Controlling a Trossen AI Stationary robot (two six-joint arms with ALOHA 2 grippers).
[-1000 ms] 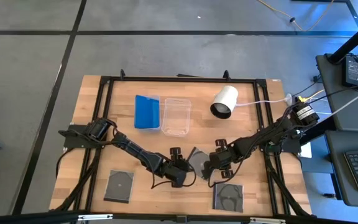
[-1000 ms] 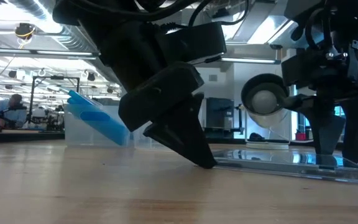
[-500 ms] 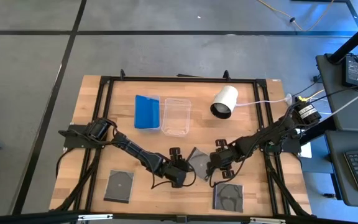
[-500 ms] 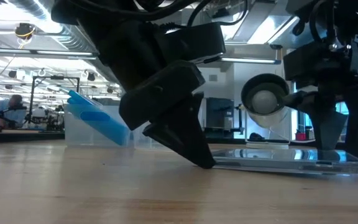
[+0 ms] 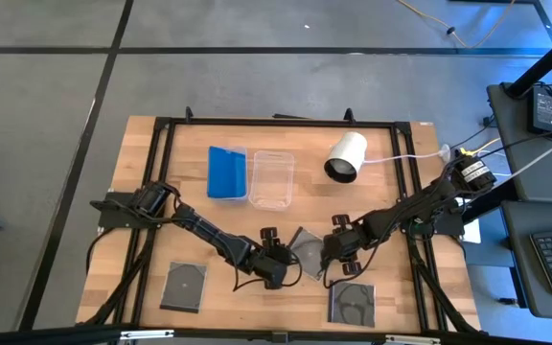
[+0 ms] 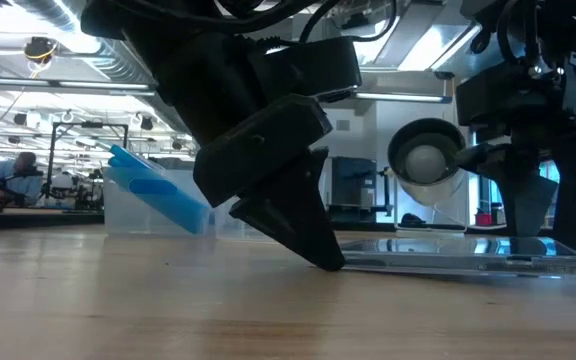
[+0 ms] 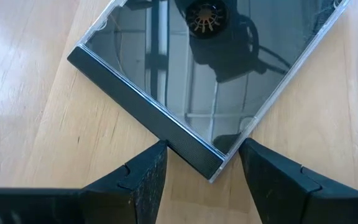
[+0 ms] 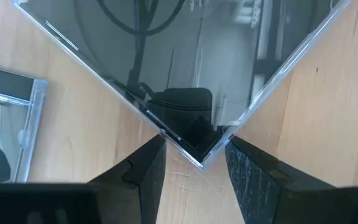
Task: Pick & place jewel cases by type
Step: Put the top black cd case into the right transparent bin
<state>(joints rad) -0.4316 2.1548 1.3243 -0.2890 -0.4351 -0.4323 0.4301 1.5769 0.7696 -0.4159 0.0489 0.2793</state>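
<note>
A dark jewel case [image 5: 307, 249] showing a disc hub lies flat on the table between both grippers. My left gripper [image 5: 278, 271] is open at the case's left corner, my right gripper [image 5: 336, 257] open at its right corner. Each corner sits between two spread fingers. Two more dark cases lie flat near the near edge, one on the left [image 5: 182, 286] and one on the right [image 5: 352, 303]. A blue case [image 5: 225, 172] leans in a clear tub [image 6: 153, 190]. My left gripper [image 7: 202, 152] straddles the case's corner [image 7: 213, 169], at the end of the dark spine edge. Its fingertips [image 7: 159, 149] stand against the two edges that meet there. The fingers slant down from the table's left, and the case lies flat on the wood [image 6: 448, 258]. My right gripper [image 8: 194, 146] straddles the opposite clear corner [image 8: 201, 160]. Its fingertips hover just above the two edges meeting there. It comes down from above on the table's right side. The case stays flat on the table.
A second clear tub [image 5: 272, 178] stands beside the one with the blue case. A white cylinder with a dark end [image 5: 346, 156] lies toward the far right, with a cable behind it. A black frame [image 5: 161, 192] borders the wooden top.
My right gripper has risen a little over the case's corner. The case's end under that gripper has shifted slightly and now lies level on the table. My left gripper has kept still.
</note>
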